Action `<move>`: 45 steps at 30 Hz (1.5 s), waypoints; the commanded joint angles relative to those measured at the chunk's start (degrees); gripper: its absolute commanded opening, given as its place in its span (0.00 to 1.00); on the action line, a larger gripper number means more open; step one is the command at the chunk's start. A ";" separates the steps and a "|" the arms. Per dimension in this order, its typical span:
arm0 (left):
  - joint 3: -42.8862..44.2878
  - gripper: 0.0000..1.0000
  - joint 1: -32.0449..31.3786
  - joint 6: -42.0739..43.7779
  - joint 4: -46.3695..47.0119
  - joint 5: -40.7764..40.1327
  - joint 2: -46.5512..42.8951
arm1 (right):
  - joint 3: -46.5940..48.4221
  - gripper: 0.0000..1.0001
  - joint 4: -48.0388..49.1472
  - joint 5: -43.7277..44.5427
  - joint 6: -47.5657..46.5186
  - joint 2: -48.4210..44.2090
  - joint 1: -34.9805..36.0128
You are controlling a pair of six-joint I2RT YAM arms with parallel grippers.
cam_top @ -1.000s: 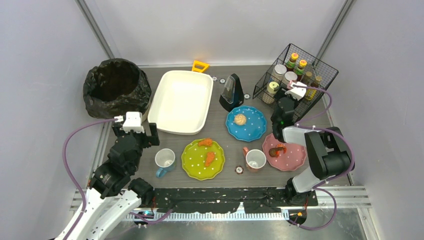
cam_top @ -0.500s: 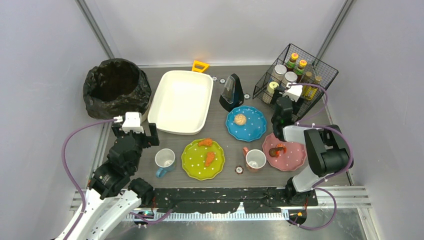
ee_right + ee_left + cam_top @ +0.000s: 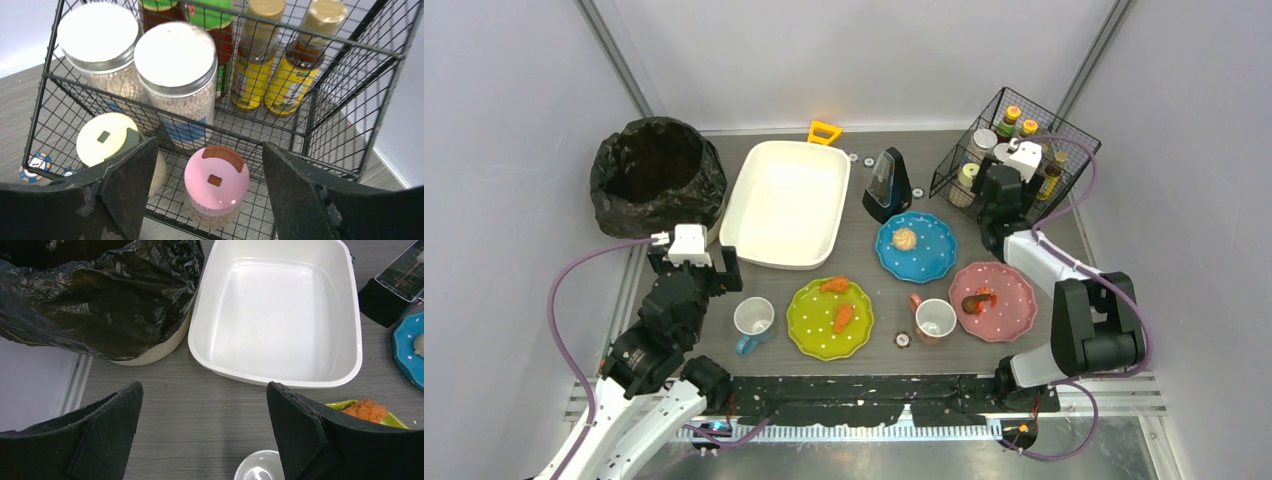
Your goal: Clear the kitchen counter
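Observation:
The kitchen counter point(image 3: 861, 258) carries a blue plate point(image 3: 929, 255), a green plate point(image 3: 816, 325) and a pink plate point(image 3: 1009, 305), each with food scraps on it, and two mugs point(image 3: 754, 320) point(image 3: 936, 320). My right gripper point(image 3: 1002, 186) hangs over the near corner of the wire basket point(image 3: 1064, 135). In the right wrist view it point(image 3: 209, 146) is open, its fingers either side of a pink-lidded jar point(image 3: 216, 175) that stands in the basket, not touching it. My left gripper point(image 3: 692, 257) point(image 3: 204, 386) is open and empty above bare counter, just short of the white tub point(image 3: 280, 375).
A black-bagged bin point(image 3: 656, 170) stands at the back left, next to the white tub point(image 3: 749, 215). A black metronome-like box point(image 3: 887, 185) stands between tub and basket. The basket holds several jars and bottles, a yellow-lidded jar point(image 3: 103, 137) among them.
My right gripper has turned a little and opened wider over the wire basket's near corner. The left arm has not moved.

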 commanded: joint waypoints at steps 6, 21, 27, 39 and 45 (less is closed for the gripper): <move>-0.11 0.95 0.22 -0.10 2.58 -0.21 -0.79 | 7.57 0.78 -16.43 -2.78 4.31 -3.82 -3.43; -0.05 0.95 0.22 -0.10 2.58 -0.28 -0.49 | 10.24 0.73 -19.24 -11.81 5.94 0.31 -4.85; -0.12 0.95 0.19 -0.10 2.56 0.00 -0.34 | 10.47 0.71 -22.76 -12.64 7.49 0.47 -4.95; -0.17 0.95 0.23 -0.19 2.67 0.62 -0.13 | 5.26 0.67 -25.15 -14.56 8.10 -7.16 -4.88; -0.13 0.95 0.23 -0.19 2.69 0.71 0.05 | 6.00 0.70 -25.65 -13.64 6.07 -10.43 -4.92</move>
